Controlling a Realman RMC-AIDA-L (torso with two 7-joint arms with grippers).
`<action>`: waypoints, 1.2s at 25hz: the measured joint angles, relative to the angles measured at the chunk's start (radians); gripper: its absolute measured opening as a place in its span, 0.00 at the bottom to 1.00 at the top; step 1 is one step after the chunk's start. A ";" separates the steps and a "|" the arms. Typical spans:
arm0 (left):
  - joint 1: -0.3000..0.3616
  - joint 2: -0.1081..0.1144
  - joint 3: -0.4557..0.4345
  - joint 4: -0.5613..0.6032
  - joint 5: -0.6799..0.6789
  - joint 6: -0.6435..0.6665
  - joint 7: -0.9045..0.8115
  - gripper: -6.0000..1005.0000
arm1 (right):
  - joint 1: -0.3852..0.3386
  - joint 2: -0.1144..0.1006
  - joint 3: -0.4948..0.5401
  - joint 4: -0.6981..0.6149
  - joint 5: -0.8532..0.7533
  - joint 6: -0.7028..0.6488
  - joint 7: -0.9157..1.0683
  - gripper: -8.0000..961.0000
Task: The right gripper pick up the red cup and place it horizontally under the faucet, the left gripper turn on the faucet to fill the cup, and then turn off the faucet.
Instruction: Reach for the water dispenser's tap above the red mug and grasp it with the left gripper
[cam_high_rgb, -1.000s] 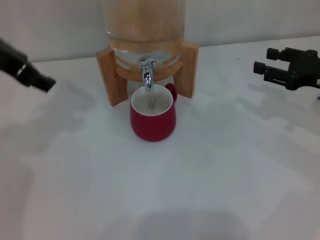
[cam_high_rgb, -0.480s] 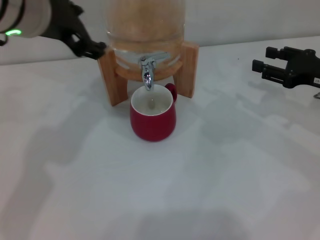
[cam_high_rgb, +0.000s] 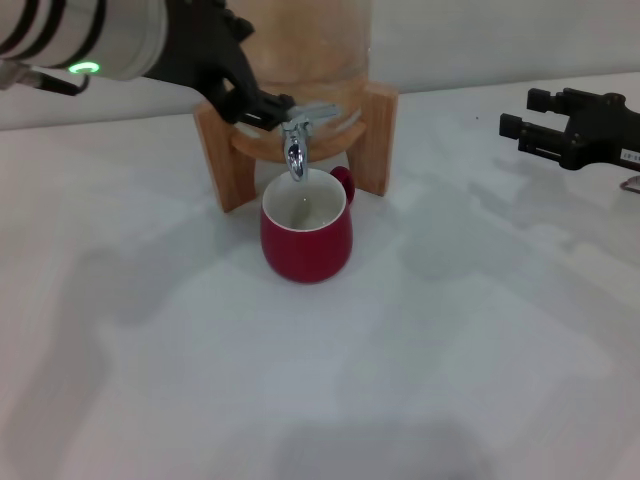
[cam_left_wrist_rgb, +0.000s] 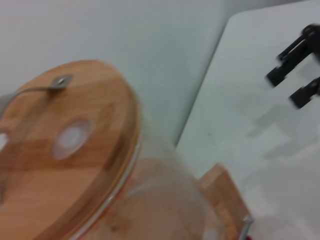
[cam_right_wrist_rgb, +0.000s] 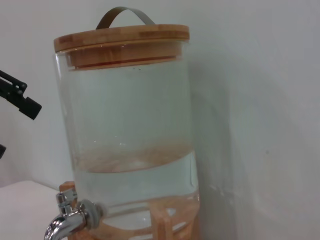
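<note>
**Left tool nearing the faucet lever, cup waiting underneath**

The left tool (cam_high_rgb: 268, 105) is in at about 11 o'clock on the worktop (cam_high_rgb: 450, 330), its black tips still above and short of the lever end of the faucet (cam_high_rgb: 296, 135). It neither grips the lever nor touches it yet, and it is parted wide. A green ring glows on the silver arm behind it.

Directly below the chrome spout sits the red cup (cam_high_rgb: 306, 232), upright, mouth open to the spigot, handle towards 1 o'clock, between the legs of the wooden stand (cam_high_rgb: 222, 150). The clear dispenser (cam_right_wrist_rgb: 131, 130) above is partly full, wooden lid (cam_right_wrist_rgb: 121, 38) on.

Out at 2 o'clock, well apart, the right tool (cam_high_rgb: 517, 118) hovers with its two fingers spread and holding nothing. A small white label on it is too small to read.
</note>
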 joint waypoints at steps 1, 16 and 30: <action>-0.007 0.000 0.000 -0.011 -0.012 0.000 0.002 0.79 | 0.002 0.000 0.000 0.000 -0.001 -0.002 0.000 0.60; -0.121 0.000 0.000 -0.214 -0.111 0.003 0.030 0.79 | 0.007 0.000 -0.011 0.014 -0.006 -0.022 0.000 0.60; -0.137 0.000 0.004 -0.278 -0.128 0.004 0.136 0.79 | 0.004 0.002 -0.011 0.029 -0.003 -0.024 -0.004 0.60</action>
